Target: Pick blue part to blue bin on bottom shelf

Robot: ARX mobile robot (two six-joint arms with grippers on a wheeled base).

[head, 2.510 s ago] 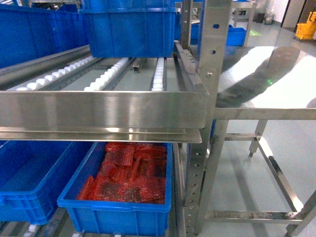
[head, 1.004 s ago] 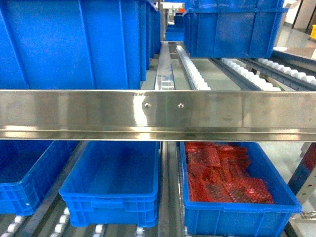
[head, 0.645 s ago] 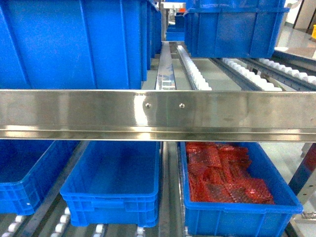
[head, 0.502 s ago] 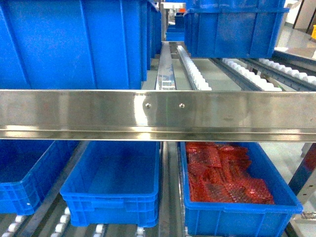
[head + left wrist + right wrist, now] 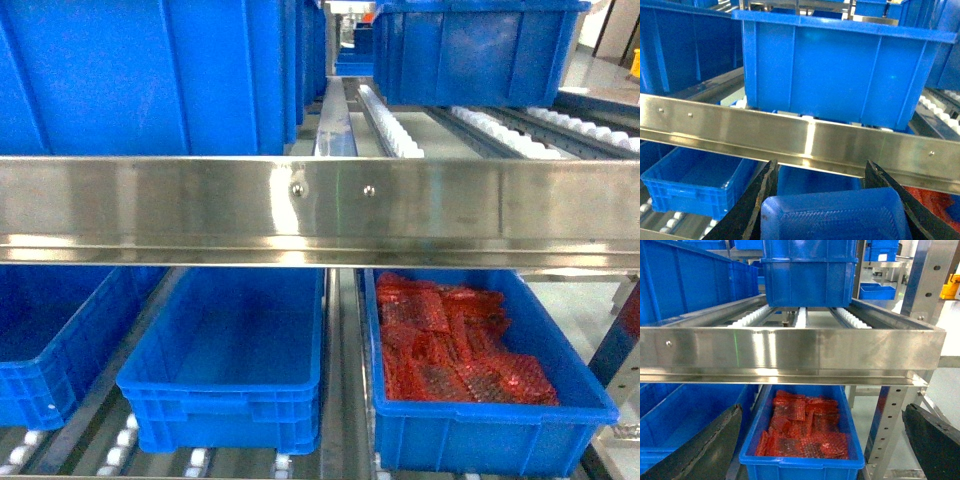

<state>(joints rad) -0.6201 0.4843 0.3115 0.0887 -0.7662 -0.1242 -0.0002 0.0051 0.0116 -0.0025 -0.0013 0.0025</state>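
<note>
The blue part [image 5: 835, 215], a ridged blue plastic piece, sits between the black fingers [image 5: 757, 202] of my left gripper [image 5: 822, 200], which is shut on it in front of the steel shelf rail. Below and behind it lies the blue bin [image 5: 812, 179], seen in the head view as the plain blue crate [image 5: 225, 355] in the middle of the bottom shelf [image 5: 120, 452]. My right gripper [image 5: 820, 445] is open with nothing between its fingers, hanging before the crate of red packets [image 5: 802, 432]. Neither gripper shows in the head view.
A wide steel rail [image 5: 320, 210] of the upper roller level crosses the view above the lower crates. Large blue crates [image 5: 150, 75] stand on that level. A crate of red packets [image 5: 460, 345] sits right of the blue bin, another blue crate [image 5: 50, 335] left. A perforated steel post [image 5: 892, 425] stands right.
The head view swung left along the rack from the steel table to face the lower crates. In the last half second the rail rose slightly in the frame and the crates look nearer.
</note>
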